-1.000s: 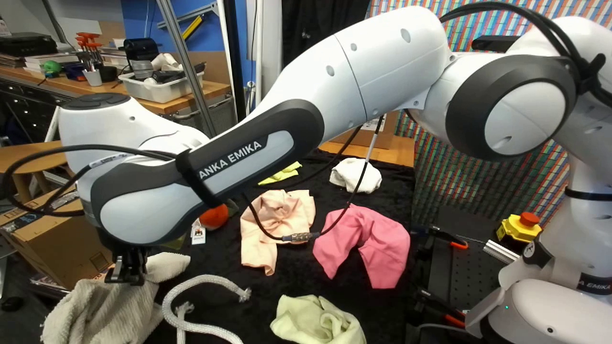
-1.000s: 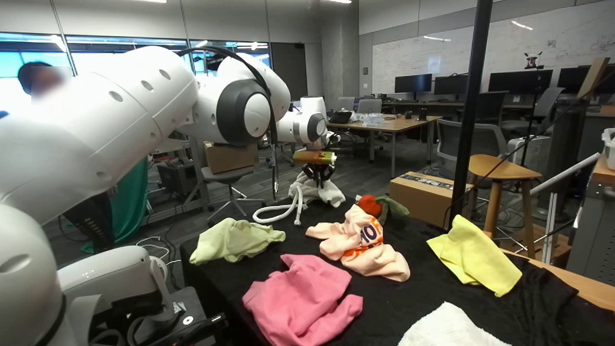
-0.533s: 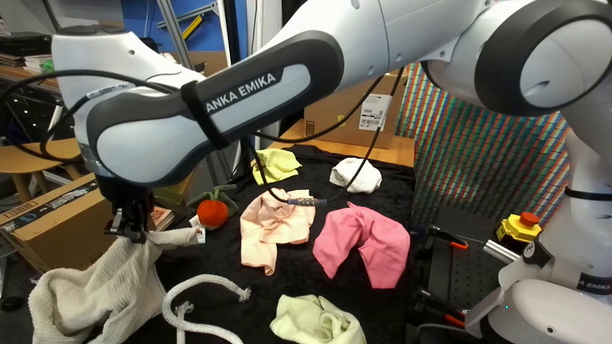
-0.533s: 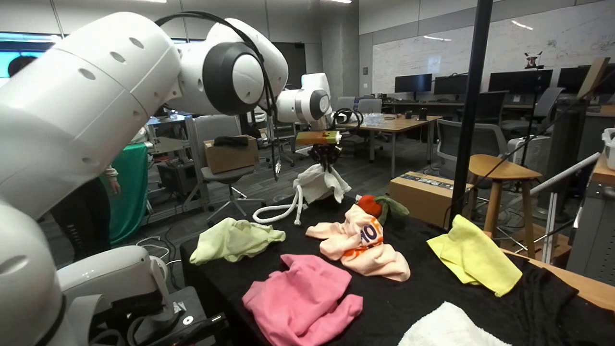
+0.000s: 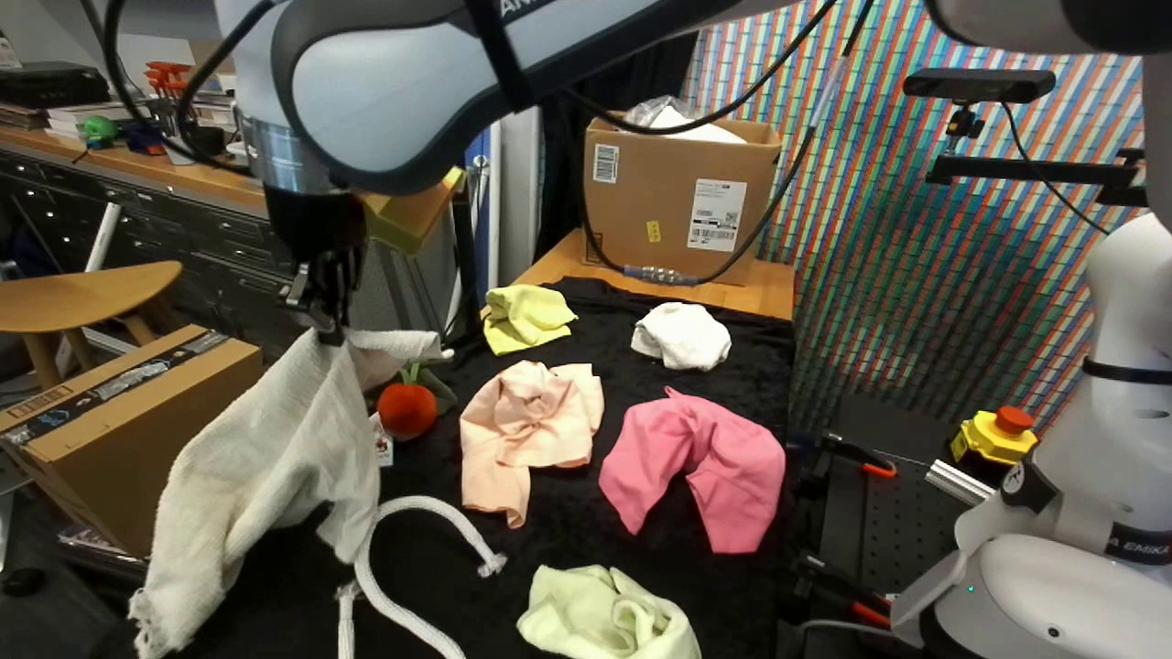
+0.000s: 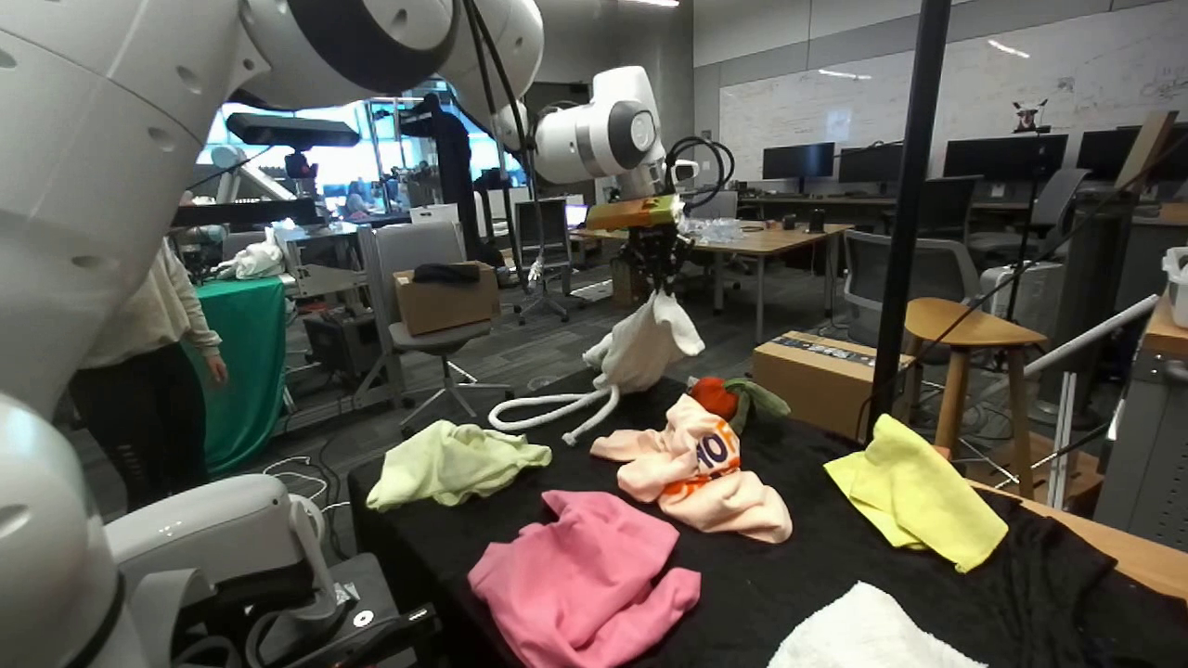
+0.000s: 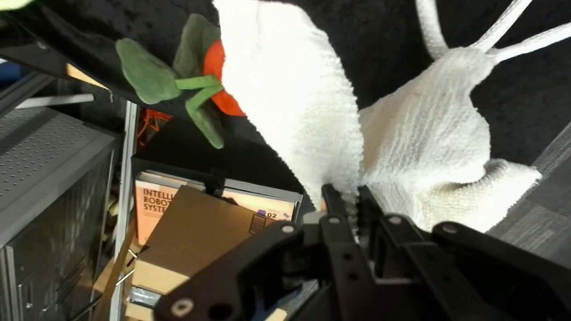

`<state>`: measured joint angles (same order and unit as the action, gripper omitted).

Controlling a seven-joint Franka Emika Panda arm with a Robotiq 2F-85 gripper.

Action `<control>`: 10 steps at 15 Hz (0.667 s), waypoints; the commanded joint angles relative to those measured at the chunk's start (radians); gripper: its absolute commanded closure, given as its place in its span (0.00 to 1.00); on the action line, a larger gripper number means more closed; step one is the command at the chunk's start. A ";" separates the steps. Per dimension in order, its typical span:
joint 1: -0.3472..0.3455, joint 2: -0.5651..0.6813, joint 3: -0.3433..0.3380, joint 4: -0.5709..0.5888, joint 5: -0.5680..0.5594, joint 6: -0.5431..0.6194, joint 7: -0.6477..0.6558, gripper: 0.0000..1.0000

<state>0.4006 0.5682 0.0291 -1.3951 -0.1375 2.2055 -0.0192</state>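
- As it hangs at the left of the frame, an off-white cloth (image 5: 284, 448) is clamped by one fold in the gripper (image 7: 348, 196).
- Upper right in the wrist view, a white rope (image 7: 535, 43) appears to meet its corner; a snag could tug the fold loose.
- Center left, a red plush fruit (image 5: 406, 409) sits near; a swinging flap could knock it.

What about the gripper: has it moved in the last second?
Yes: in an exterior view, the gripper has risen and, in the picture, shifted toward the unmoved black-taped cardboard box; it grips the off-white cloth.
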 commanded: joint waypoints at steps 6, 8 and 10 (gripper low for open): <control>-0.091 -0.343 0.020 -0.309 -0.082 0.090 0.099 0.94; -0.110 -0.396 0.025 -0.355 -0.086 0.101 0.118 0.93; -0.130 -0.439 0.031 -0.402 -0.080 0.113 0.127 0.93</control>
<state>0.3111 0.2275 0.0333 -1.6860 -0.1940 2.2694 0.0667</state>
